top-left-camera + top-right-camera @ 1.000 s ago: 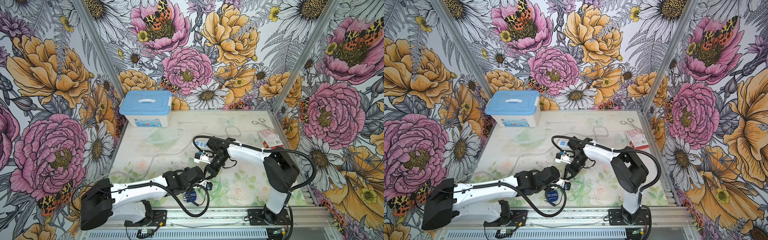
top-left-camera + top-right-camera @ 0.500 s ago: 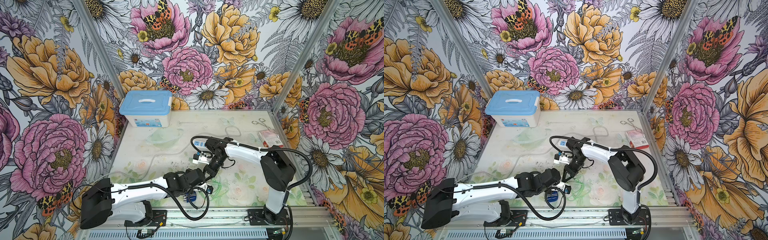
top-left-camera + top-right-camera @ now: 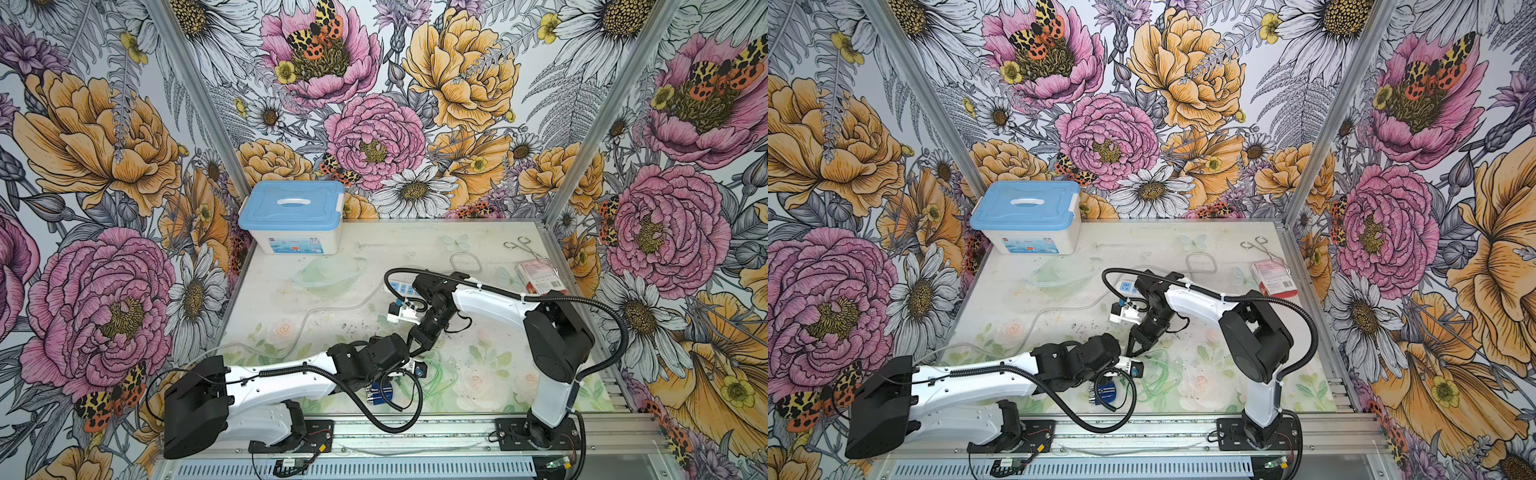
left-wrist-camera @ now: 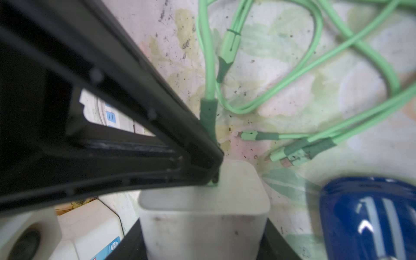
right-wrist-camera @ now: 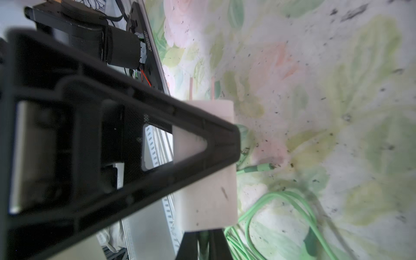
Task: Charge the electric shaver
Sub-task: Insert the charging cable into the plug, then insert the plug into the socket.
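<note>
Dark blue with silver stripes, the electric shaver lies on the floral table mat closest to the front rail. It sits inside the loop of the left arm's black hose, and neither gripper touches it. Just behind it, the left gripper holds a white charger cube between its fingers. In the left wrist view the shaver sits just beside the cube. A green cable sprawls in loops on the mat, its spare connectors lying loose. The right gripper, jaws pinched narrow, grips the cable's plug end where it meets the cube. Farther back, under the right arm, is a white power strip with blue sockets. Beyond it are a clear mask, a red-and-white packet and steel forceps. A blue-lidded box stands against the back wall.
</note>
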Motion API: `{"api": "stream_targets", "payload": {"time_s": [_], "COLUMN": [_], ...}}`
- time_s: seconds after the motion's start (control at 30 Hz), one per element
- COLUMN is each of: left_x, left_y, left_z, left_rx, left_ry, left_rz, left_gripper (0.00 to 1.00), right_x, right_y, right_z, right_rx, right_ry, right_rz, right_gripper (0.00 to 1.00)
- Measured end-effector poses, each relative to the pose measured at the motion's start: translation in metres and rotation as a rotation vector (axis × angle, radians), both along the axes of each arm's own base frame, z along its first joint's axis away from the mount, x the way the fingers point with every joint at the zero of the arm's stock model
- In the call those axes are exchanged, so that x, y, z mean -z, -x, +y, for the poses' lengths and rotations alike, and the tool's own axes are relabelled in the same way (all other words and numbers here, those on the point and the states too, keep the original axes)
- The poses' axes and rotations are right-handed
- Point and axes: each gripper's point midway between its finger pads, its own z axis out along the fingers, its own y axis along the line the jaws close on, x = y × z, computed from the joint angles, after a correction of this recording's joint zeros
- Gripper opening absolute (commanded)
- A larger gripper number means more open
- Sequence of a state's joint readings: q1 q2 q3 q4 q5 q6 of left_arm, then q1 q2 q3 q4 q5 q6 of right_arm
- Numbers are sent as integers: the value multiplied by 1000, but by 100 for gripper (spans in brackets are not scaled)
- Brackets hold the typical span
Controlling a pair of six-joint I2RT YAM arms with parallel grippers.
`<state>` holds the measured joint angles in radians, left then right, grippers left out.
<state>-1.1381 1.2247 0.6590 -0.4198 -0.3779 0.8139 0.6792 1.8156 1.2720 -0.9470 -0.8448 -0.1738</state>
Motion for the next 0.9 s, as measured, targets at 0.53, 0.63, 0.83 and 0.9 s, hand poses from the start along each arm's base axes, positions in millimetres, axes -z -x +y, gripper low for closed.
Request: {"api": "stream_targets", "payload": {"time_s": [0.53,0.63,0.83,0.9], "left_x": [-33,-36,-43,-45], "left_y": [-78,-90,-103,-105], "left_z": [23,20,-1,-7], "left_rx": [-529,-570,-556,-543], "left_ry": [571,649,726,747], "left_rz": [117,156,204,216], "left_gripper": [0,0,0,0], "right_x": [-68,-72,-78,-79], "right_y": [-73,-63,-55,-55], "right_z": [-96,-93,-80,-78], "right_rx": [520,533,518,518], "right_ry": [-44,-79,-112,-120], "right_rz": [-483,-496,-502,-506], "right_gripper": [46,53,54,54]}}
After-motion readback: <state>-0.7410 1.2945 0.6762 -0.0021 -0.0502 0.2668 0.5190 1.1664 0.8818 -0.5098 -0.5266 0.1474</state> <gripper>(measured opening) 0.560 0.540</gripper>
